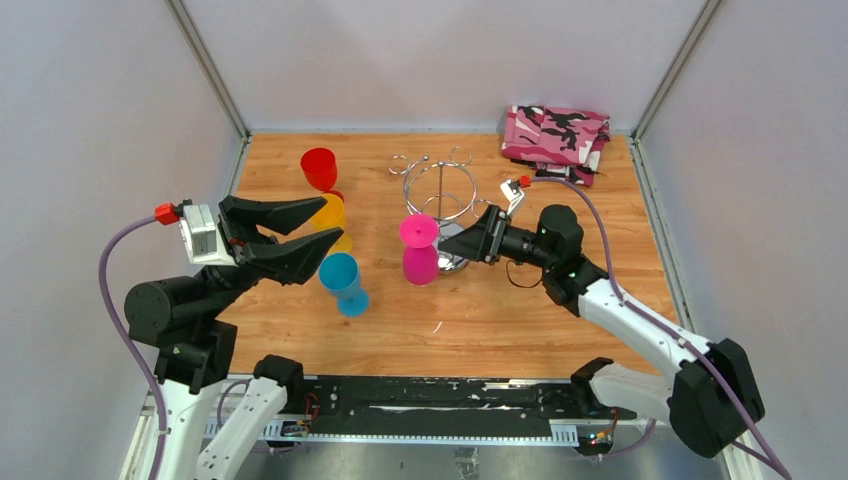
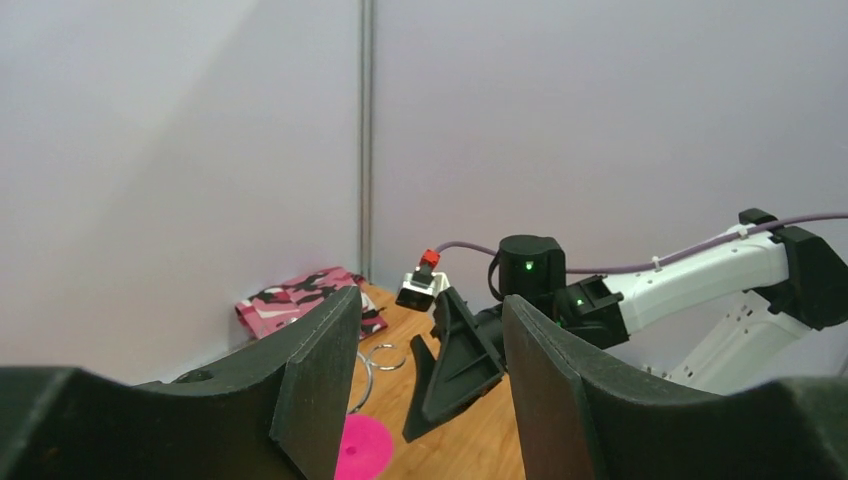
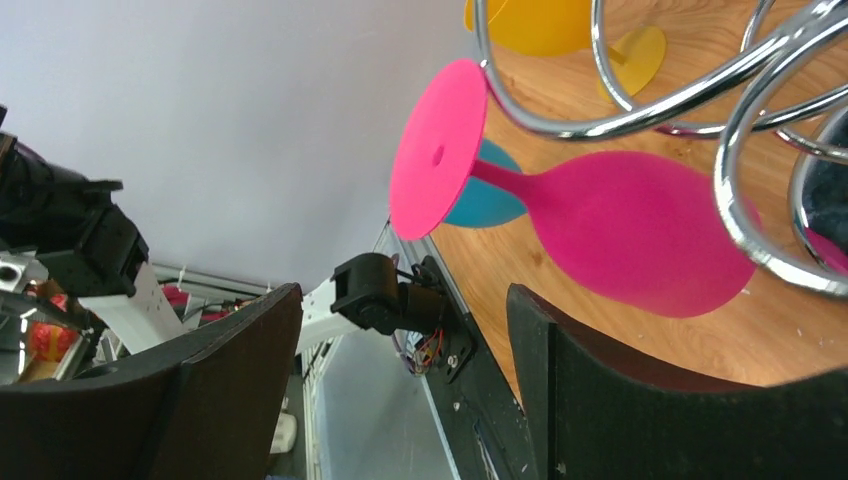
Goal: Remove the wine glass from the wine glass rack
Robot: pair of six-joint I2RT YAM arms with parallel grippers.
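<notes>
The chrome wine glass rack (image 1: 440,188) stands at the back middle of the table. A magenta wine glass (image 1: 419,252) is upside down just in front of it, foot on top, bowl down by the rack's base. I cannot tell whether its foot still touches a hook arm. My right gripper (image 1: 447,243) is open, its tips just right of the glass. In the right wrist view the glass (image 3: 620,230) lies beyond the open gripper (image 3: 400,300), next to the rack wires (image 3: 640,90). My left gripper (image 1: 322,228) is open and empty, raised at the left.
A red glass (image 1: 320,168), a yellow glass (image 1: 332,215) and a blue glass (image 1: 345,282) stand left of the rack, under and beside my left gripper. A pink camouflage cloth (image 1: 556,140) lies in the back right corner. Walls close in three sides.
</notes>
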